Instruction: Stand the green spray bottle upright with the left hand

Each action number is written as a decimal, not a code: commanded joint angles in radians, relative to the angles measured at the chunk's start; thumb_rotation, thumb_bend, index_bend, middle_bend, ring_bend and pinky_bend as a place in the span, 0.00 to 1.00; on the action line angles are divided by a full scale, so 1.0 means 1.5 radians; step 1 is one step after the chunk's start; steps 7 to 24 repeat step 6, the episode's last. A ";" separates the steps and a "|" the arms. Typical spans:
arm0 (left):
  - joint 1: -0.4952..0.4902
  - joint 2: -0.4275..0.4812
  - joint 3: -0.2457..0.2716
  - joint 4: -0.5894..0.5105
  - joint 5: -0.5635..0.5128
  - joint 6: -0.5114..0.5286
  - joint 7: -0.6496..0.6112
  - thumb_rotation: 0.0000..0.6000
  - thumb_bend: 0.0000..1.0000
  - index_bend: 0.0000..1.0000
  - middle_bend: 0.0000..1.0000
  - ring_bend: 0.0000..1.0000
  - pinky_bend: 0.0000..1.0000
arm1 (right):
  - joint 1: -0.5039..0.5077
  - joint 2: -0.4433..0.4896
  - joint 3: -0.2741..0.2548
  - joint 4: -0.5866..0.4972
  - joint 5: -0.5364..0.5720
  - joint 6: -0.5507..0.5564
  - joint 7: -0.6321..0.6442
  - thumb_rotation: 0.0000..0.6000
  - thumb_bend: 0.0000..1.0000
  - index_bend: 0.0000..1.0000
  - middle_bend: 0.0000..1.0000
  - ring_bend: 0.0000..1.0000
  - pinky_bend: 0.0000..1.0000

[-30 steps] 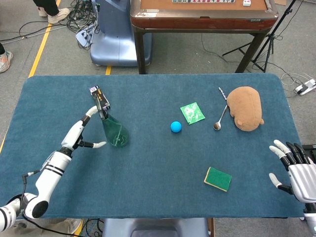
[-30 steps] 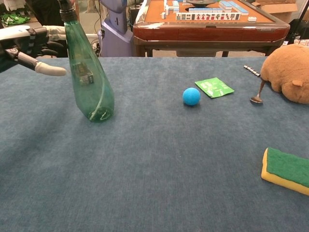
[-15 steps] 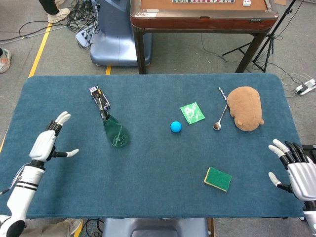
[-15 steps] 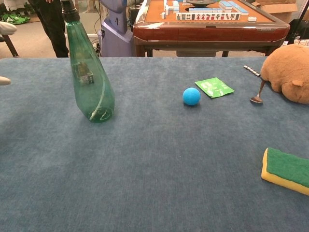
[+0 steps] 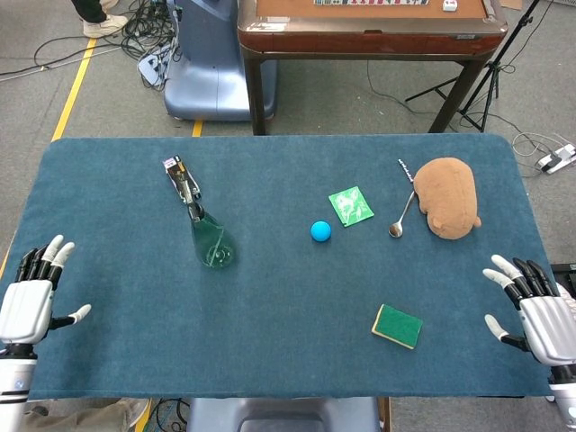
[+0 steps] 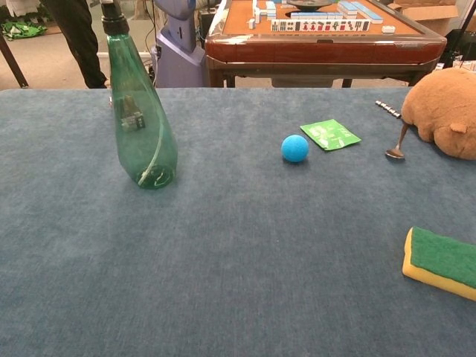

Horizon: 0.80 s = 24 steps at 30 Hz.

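Bottle: the green spray bottle (image 5: 210,241) stands upright on the blue table's (image 5: 270,315) left half, dark sprayer on top.
Left hand (image 5: 29,303): empty, fingers spread, now back at the near-left edge.
Right hand (image 5: 538,317): empty, spread, unmoved.

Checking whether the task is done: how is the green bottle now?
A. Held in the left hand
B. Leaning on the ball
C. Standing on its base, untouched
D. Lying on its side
C: the bottle stands alone on the table, the left hand open at the near edge.
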 commanded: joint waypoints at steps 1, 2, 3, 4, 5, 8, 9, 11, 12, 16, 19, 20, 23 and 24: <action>0.018 -0.002 0.013 -0.007 0.021 0.021 0.035 1.00 0.05 0.07 0.00 0.00 0.00 | 0.001 -0.001 0.000 0.001 0.000 -0.002 0.001 1.00 0.30 0.23 0.15 0.00 0.00; 0.021 -0.003 0.015 -0.009 0.024 0.023 0.038 1.00 0.05 0.07 0.00 0.00 0.00 | 0.002 -0.001 -0.001 0.001 -0.001 -0.001 0.001 1.00 0.30 0.23 0.15 0.00 0.00; 0.024 -0.003 0.017 -0.013 0.028 0.026 0.039 1.00 0.05 0.07 0.00 0.00 0.00 | 0.002 -0.002 -0.001 0.001 -0.002 -0.001 0.001 1.00 0.30 0.23 0.15 0.00 0.00; 0.027 -0.003 0.018 -0.014 0.031 0.027 0.040 1.00 0.05 0.07 0.00 0.00 0.00 | 0.002 -0.002 -0.001 0.001 -0.002 -0.001 0.000 1.00 0.30 0.23 0.15 0.00 0.00; 0.029 -0.003 0.019 -0.016 0.034 0.028 0.040 1.00 0.05 0.07 0.00 0.00 0.00 | 0.002 -0.003 -0.001 0.000 -0.002 -0.001 0.000 1.00 0.30 0.23 0.15 0.00 0.00; 0.032 -0.002 0.020 -0.018 0.038 0.029 0.040 1.00 0.05 0.07 0.00 0.00 0.00 | 0.002 -0.003 -0.002 0.000 -0.002 -0.002 0.000 1.00 0.30 0.23 0.15 0.00 0.00; 0.032 -0.002 0.020 -0.018 0.038 0.029 0.040 1.00 0.05 0.07 0.00 0.00 0.00 | 0.002 -0.003 -0.002 0.000 -0.002 -0.002 0.000 1.00 0.30 0.23 0.15 0.00 0.00; 0.032 -0.002 0.020 -0.018 0.038 0.029 0.040 1.00 0.05 0.07 0.00 0.00 0.00 | 0.002 -0.003 -0.002 0.000 -0.002 -0.002 0.000 1.00 0.30 0.23 0.15 0.00 0.00; 0.032 -0.002 0.020 -0.018 0.038 0.029 0.040 1.00 0.05 0.07 0.00 0.00 0.00 | 0.002 -0.003 -0.002 0.000 -0.002 -0.002 0.000 1.00 0.30 0.23 0.15 0.00 0.00; 0.032 -0.002 0.020 -0.018 0.038 0.029 0.040 1.00 0.05 0.07 0.00 0.00 0.00 | 0.002 -0.003 -0.002 0.000 -0.002 -0.002 0.000 1.00 0.30 0.23 0.15 0.00 0.00; 0.032 -0.002 0.020 -0.018 0.038 0.029 0.040 1.00 0.05 0.07 0.00 0.00 0.00 | 0.002 -0.003 -0.002 0.000 -0.002 -0.002 0.000 1.00 0.30 0.23 0.15 0.00 0.00; 0.032 -0.002 0.020 -0.018 0.038 0.029 0.040 1.00 0.05 0.07 0.00 0.00 0.00 | 0.002 -0.003 -0.002 0.000 -0.002 -0.002 0.000 1.00 0.30 0.23 0.15 0.00 0.00; 0.032 -0.002 0.020 -0.018 0.038 0.029 0.040 1.00 0.05 0.07 0.00 0.00 0.00 | 0.002 -0.003 -0.002 0.000 -0.002 -0.002 0.000 1.00 0.30 0.23 0.15 0.00 0.00; 0.032 -0.002 0.020 -0.018 0.038 0.029 0.040 1.00 0.05 0.07 0.00 0.00 0.00 | 0.002 -0.003 -0.002 0.000 -0.002 -0.002 0.000 1.00 0.30 0.23 0.15 0.00 0.00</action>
